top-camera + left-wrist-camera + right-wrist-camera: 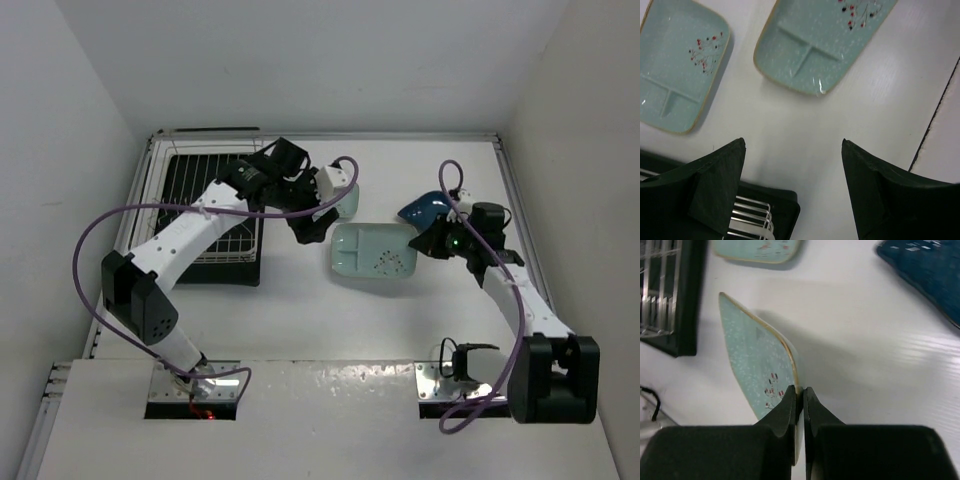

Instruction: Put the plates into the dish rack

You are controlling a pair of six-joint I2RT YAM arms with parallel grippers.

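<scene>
right gripper (pixel 799 392) clenched on the rim of a mint plate (pixel 757 365); plate tilted, gripped edge raised off the white table (pixel 865 340). left gripper (pixel 794 145) released, jaws wide apart, hanging over bare table by the dish rack (pixel 195 180) corner. second mint plate (pixel 757 250) flat near the rack. blue leaf dish (pixel 927 275) flat, apart from both.

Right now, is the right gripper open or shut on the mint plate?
Shut on it. In the right wrist view the right gripper pinches the mint plate by its rim, a finger against each face.
</scene>
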